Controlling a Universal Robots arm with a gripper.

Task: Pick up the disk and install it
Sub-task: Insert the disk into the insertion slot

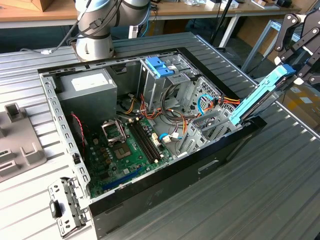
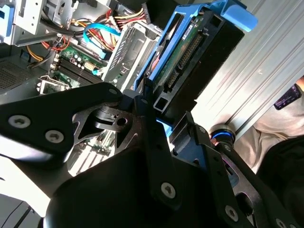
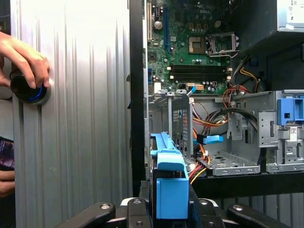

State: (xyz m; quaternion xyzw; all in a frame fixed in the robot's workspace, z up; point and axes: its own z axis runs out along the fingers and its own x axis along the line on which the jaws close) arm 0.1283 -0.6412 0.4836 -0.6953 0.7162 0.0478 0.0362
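Open computer case [image 1: 150, 197] on ribbed metal counter [image 1: 270, 195]. Inside: green motherboard [image 1: 125, 152], grey power box [image 1: 87, 92], metal cage [image 1: 152, 87] with blue top, orange cables [image 1: 227, 101]. Grey bracket [image 1: 17, 147] beside case, exterior view's left.

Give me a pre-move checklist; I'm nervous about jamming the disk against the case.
1. Claw shut on the disk: ok.
2. Disk lined up with the drive cage: not ok, it hangs tilted at the case's edge.
3. Cage mouth free of the orange cables: cannot tell.
4. Person's hand outside the case: ok, it rests on a knob on the table.
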